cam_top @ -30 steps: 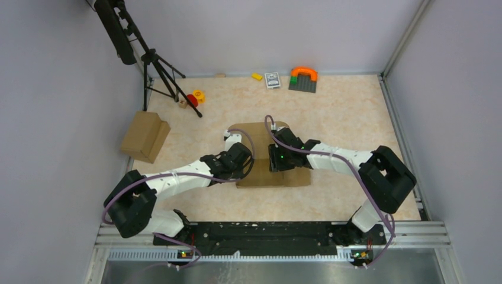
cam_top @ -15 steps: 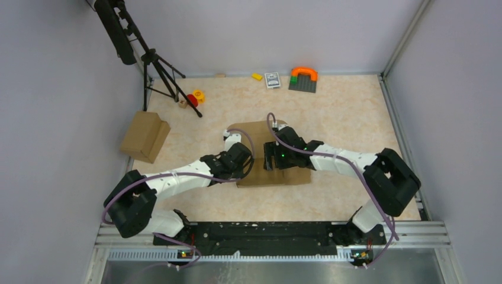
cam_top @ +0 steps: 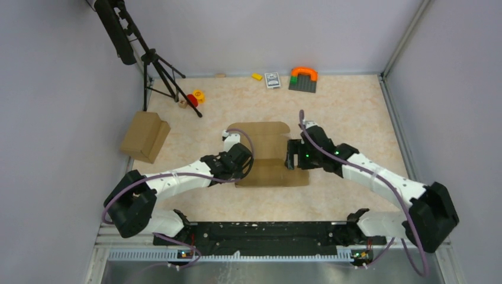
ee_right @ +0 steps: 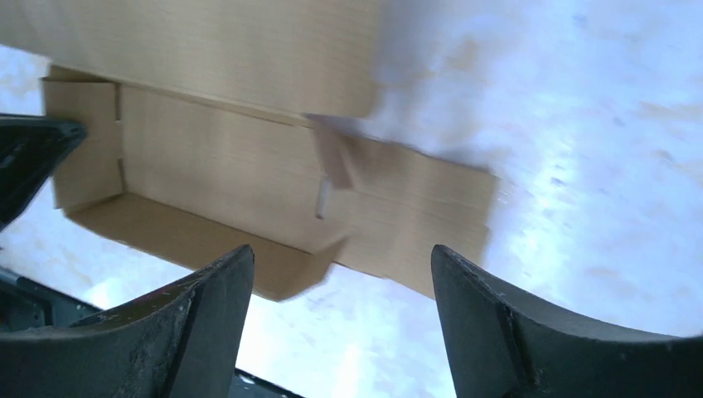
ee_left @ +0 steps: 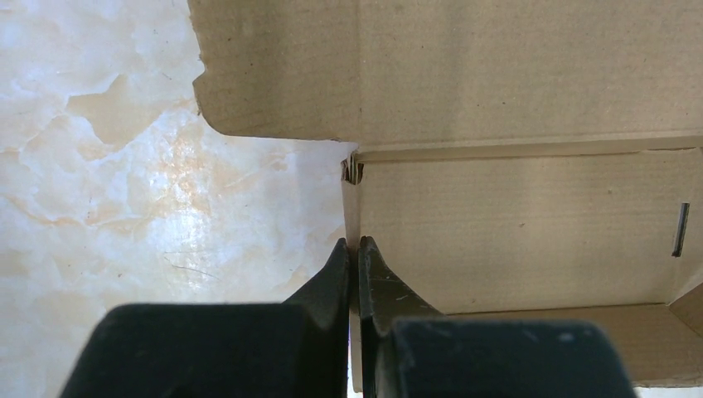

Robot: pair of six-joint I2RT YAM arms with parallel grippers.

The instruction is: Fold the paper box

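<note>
your left gripper [ee_left: 353, 245] is clamping tight on the paper box [ee_left: 514, 224], its fingers pressing together over the upright side wall at the box's left end. the shallow open tray is lying ahead and to the right of those fingers, and a flat flap is spreading beyond it on the table [ee_left: 99, 166]. your right gripper [ee_right: 340, 253] is standing wide apart and gripping nothing, above the box's other end. that end's flap is lying flat below it. a bulkier brown carton [cam_top: 145, 137] is sitting well apart, out past your left arm.
</note>
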